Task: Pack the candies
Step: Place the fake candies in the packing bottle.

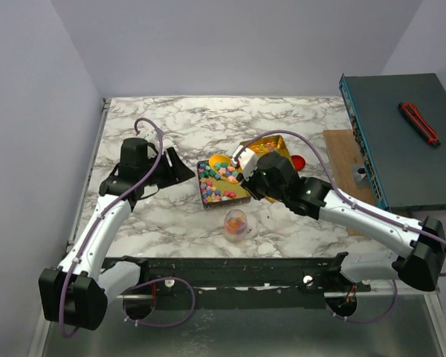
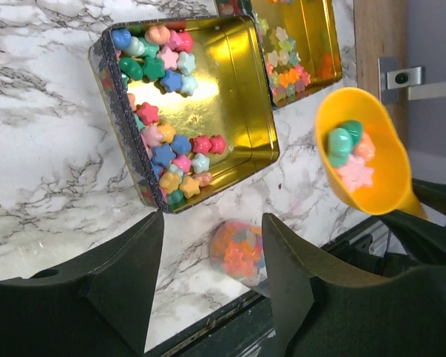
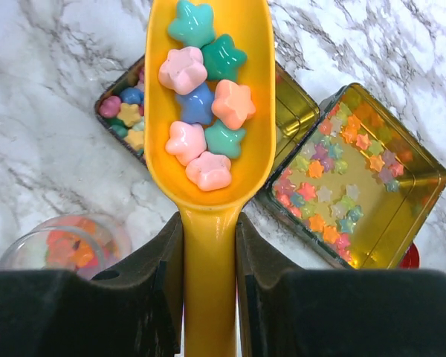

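Eight candies (image 3: 208, 169) fill the scoop (image 3: 262, 89) pinched by right pincer (image 3: 208, 227); left pincer (image 2: 213, 221) spread.

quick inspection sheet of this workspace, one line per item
surface: white grey-veined marble table
job's things: star-shaped candies in yellow-orange plastic scoop; more in square gold tin, second gold tin and clear round jar
clutter: round red cap beside second tin
grippers: right gripper shut on scoop handle; left gripper open, empty
cables: purple cables arching over both arms
surroundings: dark teal box with red-black utility knife on top; wooden board; grey walls
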You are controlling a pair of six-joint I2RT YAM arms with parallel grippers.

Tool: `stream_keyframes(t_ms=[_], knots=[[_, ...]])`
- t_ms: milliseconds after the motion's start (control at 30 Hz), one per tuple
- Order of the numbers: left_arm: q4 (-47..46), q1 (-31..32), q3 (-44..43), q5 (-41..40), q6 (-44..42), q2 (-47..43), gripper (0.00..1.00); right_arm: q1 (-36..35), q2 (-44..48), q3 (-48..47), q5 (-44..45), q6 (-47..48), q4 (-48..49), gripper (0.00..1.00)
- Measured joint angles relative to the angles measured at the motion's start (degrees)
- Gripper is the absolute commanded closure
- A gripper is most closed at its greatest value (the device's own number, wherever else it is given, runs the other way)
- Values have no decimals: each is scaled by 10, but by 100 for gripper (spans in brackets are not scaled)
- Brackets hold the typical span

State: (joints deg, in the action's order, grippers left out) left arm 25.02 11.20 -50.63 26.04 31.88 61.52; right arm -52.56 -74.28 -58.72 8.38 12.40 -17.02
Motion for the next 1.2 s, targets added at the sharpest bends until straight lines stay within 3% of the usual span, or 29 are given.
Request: stream_keyframes(t_ms=[267, 600, 1200], knots=[[16, 0, 40, 12, -36, -60, 42, -64, 65, -51, 53, -49, -116, 99], [30, 0, 87, 17, -78, -139, 40, -182, 70, -133, 120, -167, -279, 99], [39, 0, 90, 9, -87, -181, 40, -238, 70, -172, 84, -356, -485, 99]])
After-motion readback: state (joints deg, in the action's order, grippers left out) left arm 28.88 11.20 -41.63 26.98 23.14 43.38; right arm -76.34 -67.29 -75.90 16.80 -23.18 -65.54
